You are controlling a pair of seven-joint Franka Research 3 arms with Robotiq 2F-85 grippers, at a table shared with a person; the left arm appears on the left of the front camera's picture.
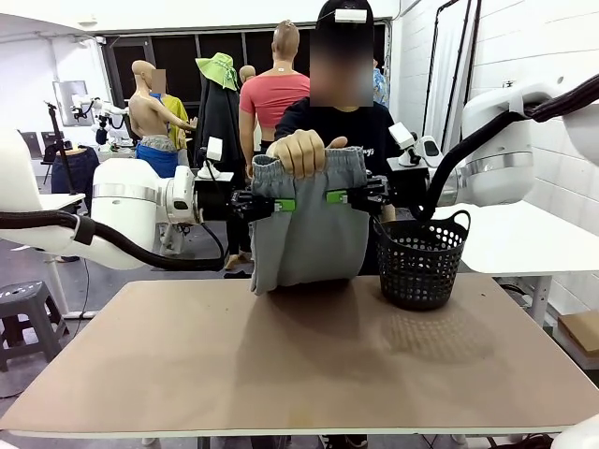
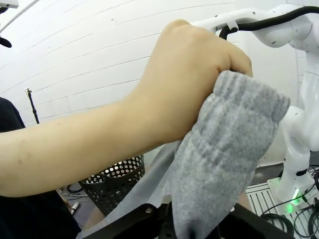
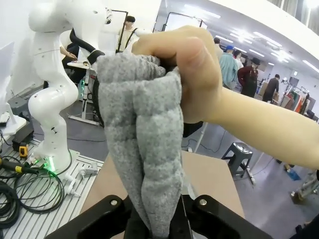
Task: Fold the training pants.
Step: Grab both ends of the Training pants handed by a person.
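Brown table (image 1: 281, 374) stretches away from me. Above its far edge hang the light grey training pants (image 1: 309, 238), soft and bunched. My left end effector (image 1: 282, 205) and right end effector (image 1: 337, 196) are clamped on the fabric just below the gathered waistband, which a person's hand (image 1: 301, 152) grips. A black mesh basket (image 1: 421, 267) stands toward the far right corner.

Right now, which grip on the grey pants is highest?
The person's hand, bunching the training pants at mid-waistband; both arms' jaws clamp the sides lower down.
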